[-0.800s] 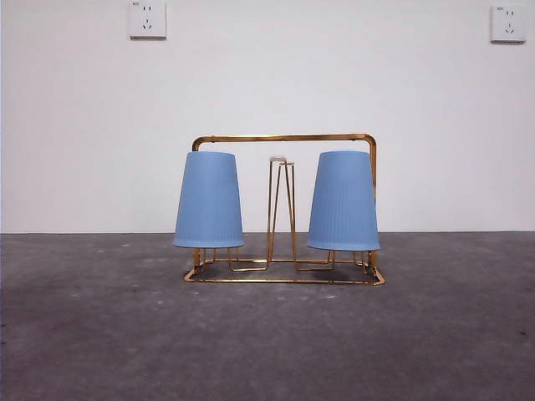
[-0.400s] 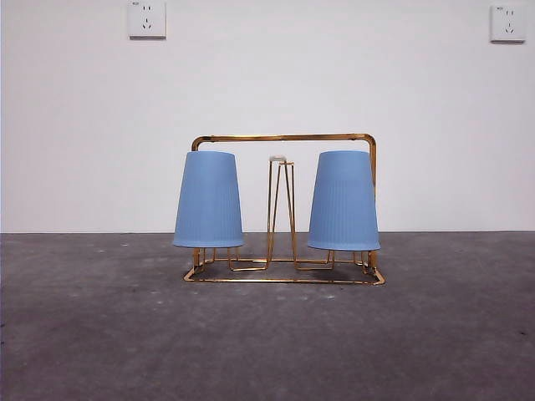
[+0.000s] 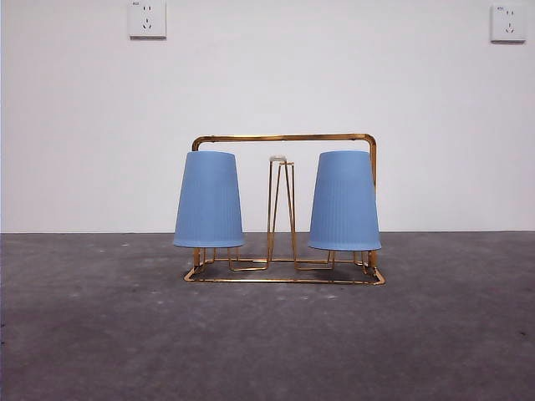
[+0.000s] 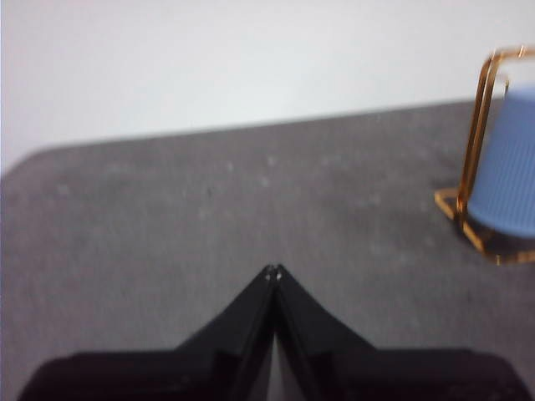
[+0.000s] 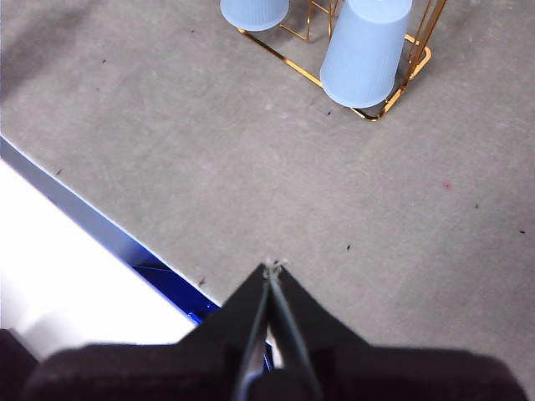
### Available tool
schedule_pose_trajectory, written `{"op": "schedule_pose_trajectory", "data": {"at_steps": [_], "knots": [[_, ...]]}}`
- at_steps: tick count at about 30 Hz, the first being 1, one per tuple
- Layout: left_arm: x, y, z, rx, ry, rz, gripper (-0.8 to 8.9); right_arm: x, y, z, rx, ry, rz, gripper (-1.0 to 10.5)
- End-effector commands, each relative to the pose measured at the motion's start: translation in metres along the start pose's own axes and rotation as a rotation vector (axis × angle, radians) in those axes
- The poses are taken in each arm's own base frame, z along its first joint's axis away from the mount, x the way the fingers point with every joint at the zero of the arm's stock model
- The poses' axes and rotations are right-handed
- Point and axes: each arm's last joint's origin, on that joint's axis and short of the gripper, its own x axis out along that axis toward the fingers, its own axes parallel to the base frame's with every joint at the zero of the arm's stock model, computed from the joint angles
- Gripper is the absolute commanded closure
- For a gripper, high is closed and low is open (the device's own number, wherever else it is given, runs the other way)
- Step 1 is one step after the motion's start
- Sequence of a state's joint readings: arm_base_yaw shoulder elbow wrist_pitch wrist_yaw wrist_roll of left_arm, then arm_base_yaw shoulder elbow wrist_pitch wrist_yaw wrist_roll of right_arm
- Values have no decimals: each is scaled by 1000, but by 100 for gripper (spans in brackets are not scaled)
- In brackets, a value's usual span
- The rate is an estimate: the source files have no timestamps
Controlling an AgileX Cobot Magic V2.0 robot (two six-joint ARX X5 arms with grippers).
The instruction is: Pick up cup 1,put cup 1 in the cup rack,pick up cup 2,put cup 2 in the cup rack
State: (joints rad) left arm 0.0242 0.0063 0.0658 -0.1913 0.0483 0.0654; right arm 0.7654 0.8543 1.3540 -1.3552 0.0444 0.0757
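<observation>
The gold wire cup rack (image 3: 284, 138) stands mid-table with two blue cups upside down on its prongs, one on the left (image 3: 209, 199) and one on the right (image 3: 343, 200). A bare white-tipped prong (image 3: 278, 159) rises between them. Both arms are out of the front view. My left gripper (image 4: 273, 271) is shut and empty, well away from the rack (image 4: 478, 125) and a cup (image 4: 507, 167). My right gripper (image 5: 273, 267) is shut and empty over the table, far from the rack (image 5: 414, 71) and its two cups (image 5: 365, 46), (image 5: 253, 12).
Grey table surface (image 3: 267, 342) stretches around the rack. A white wall with two sockets (image 3: 147, 18), (image 3: 507, 22) lies behind. The table's edge with a blue strip (image 5: 100, 225) shows in the right wrist view.
</observation>
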Motion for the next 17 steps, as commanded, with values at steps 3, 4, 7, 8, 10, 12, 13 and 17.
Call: {"op": "schedule_pose_trajectory", "data": {"at_steps": [3,4,7,8,10,12,13,17], "knots": [[2,-1,-15,-27,91,-5,815,2,0,-3,9,29,-3,945],[2,-1,-15,-27,93,-6,815,2,0,-3,9,29,-3,945],[2,-1,-15,-45,90,-12,815,2,0,-3,9,29,-3,945],[2,-1,-15,-58,89,-12,815,2,0,-3,9,29,-3,945],[2,-1,-15,-60,90,-11,815,2,0,-3,9,29,-3,945],[2,-1,-15,-60,92,-11,815,2,0,-3,9,29,-3,945],[2,-1,-15,-61,93,-11,815,2,0,-3,9,29,-3,945],[3,-1,-15,-61,97,-11,815,2,0,-3,9,29,-3,945]]}}
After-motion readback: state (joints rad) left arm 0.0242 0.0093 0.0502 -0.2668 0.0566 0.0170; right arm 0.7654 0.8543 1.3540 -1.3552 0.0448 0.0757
